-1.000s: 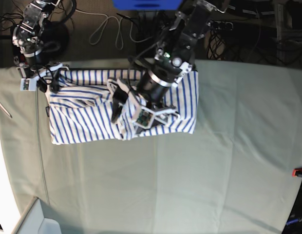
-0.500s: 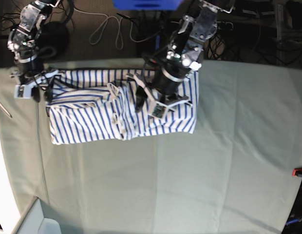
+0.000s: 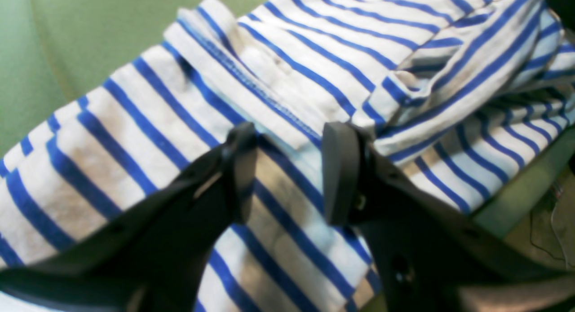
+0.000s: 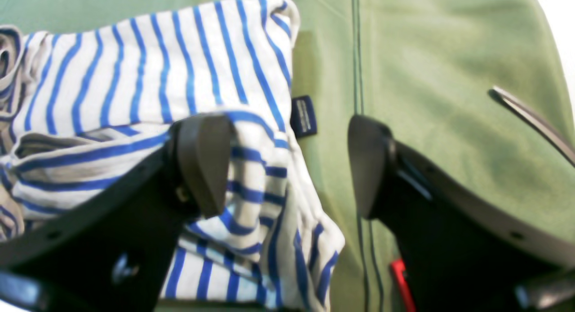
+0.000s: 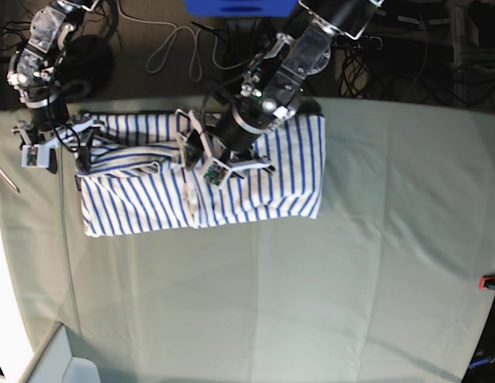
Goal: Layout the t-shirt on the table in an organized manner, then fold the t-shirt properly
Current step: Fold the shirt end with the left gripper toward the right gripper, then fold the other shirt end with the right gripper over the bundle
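The t-shirt [image 5: 271, 183], white with thin blue stripes, lies as a wide rumpled band at the far side of the table [image 5: 311, 303]. My left gripper [image 5: 192, 152] hovers low over the bunched folds at the shirt's middle. In the left wrist view the gripper [image 3: 289, 168] has its jaws apart, a hem edge of the t-shirt [image 3: 278, 83] showing just beyond them. My right gripper [image 4: 287, 164] stands wide open at the shirt's left end, one finger [image 4: 202, 159] over the striped cloth and the other over bare table [image 4: 449, 56]. The dark blue neck tag [image 4: 303, 116] shows between them.
A red clamp [image 5: 491, 281] sits at the table's right edge and another [image 4: 400, 280] shows below the right gripper. A thin metal rod [image 5: 4, 175] pokes in at the left. Cables [image 5: 180, 44] lie behind the table. A white box corner [image 5: 64, 363] sits front left.
My left gripper has moved down and leftward over the shirt's middle folds. The right gripper's jaws have spread wide and it has shifted slightly toward the shirt's left edge.
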`<action>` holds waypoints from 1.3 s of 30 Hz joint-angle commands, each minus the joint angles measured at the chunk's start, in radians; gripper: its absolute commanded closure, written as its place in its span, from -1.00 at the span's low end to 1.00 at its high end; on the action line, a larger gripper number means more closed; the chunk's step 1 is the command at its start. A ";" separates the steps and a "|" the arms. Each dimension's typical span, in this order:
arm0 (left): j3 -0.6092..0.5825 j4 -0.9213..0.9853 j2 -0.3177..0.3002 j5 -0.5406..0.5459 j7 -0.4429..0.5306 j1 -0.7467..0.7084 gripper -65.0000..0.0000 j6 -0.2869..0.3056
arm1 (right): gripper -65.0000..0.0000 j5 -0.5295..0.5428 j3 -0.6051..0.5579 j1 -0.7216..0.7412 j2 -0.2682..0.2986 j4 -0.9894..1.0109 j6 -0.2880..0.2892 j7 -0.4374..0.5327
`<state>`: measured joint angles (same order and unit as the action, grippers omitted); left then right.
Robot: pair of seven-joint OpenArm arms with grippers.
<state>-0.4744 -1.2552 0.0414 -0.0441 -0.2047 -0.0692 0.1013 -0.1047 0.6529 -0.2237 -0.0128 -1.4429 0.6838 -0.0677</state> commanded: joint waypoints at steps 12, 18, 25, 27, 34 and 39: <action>0.003 -0.145 0.004 0.002 0.024 0.012 0.27 0.002 | -0.30 0.015 -0.031 -0.082 0.027 -0.022 0.014 0.021; 0.019 -0.258 -0.030 0.002 0.023 0.001 0.27 -0.004 | -0.30 0.059 0.009 -0.032 0.027 -0.026 0.014 0.015; 0.248 -0.344 -0.050 0.002 0.023 -0.083 0.27 0.002 | -0.30 0.058 0.015 0.106 0.029 0.051 0.014 -0.125; 0.337 -0.364 -0.050 0.002 0.023 -0.108 0.27 0.004 | -0.30 0.058 0.012 0.134 0.053 0.100 0.014 -0.151; 0.598 -0.410 -0.051 0.003 0.024 -0.168 0.27 0.004 | -0.30 0.058 0.008 0.183 0.092 0.247 0.014 -0.146; 0.719 -0.415 -0.050 0.003 0.024 -0.182 0.27 0.005 | -0.29 0.058 0.008 0.212 0.109 0.325 0.014 -0.146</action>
<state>0.2474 -1.6455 -0.0078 -0.0437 -0.2077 -0.2527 0.1051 -0.0444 0.6590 -0.0158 0.0856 -1.1107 0.6834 -0.2092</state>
